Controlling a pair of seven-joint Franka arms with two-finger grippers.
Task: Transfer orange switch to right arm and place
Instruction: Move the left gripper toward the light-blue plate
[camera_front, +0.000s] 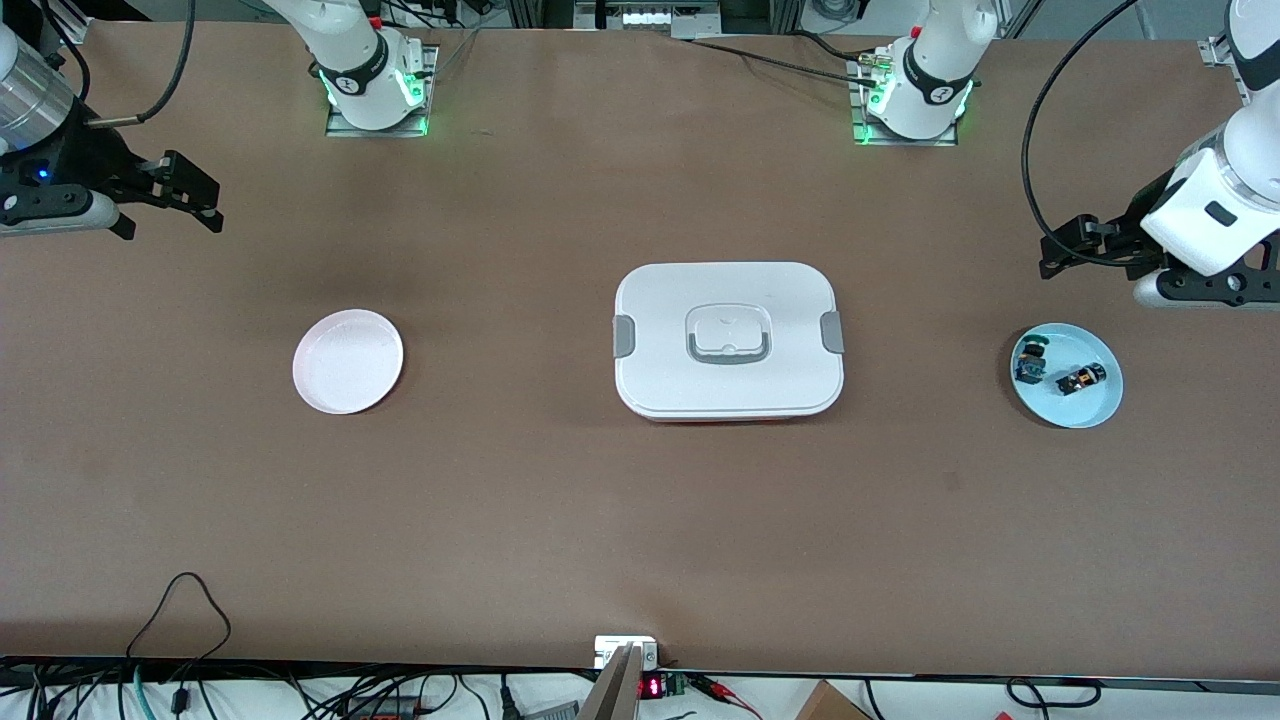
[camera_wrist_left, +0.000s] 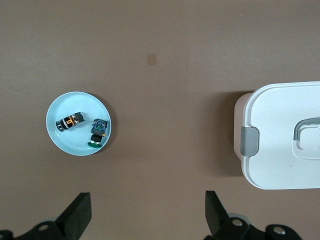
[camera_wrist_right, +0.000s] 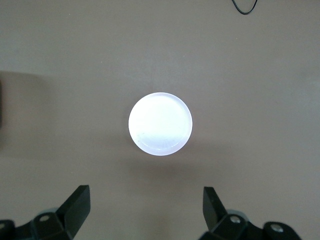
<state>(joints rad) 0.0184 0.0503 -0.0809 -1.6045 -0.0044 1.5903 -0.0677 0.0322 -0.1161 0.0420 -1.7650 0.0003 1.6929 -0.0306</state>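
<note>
Front view: orange switch (camera_front: 1080, 379) on blue plate (camera_front: 1098, 410), clear of both jaws.

Front camera: high, facing both bases, whole table (camera_front: 560, 520) in view. Left wrist camera: looks down past its open fingers (camera_wrist_left: 77, 215) at blue plate (camera_wrist_left: 55, 131) and white box (camera_wrist_left: 280, 135). Right wrist: down at white plate (camera_wrist_right: 160, 124). Front shares all three.

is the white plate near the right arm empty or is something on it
Empty. The white plate shows only bare surface in the front view and the right wrist view; both small parts lie on the blue plate.
</note>
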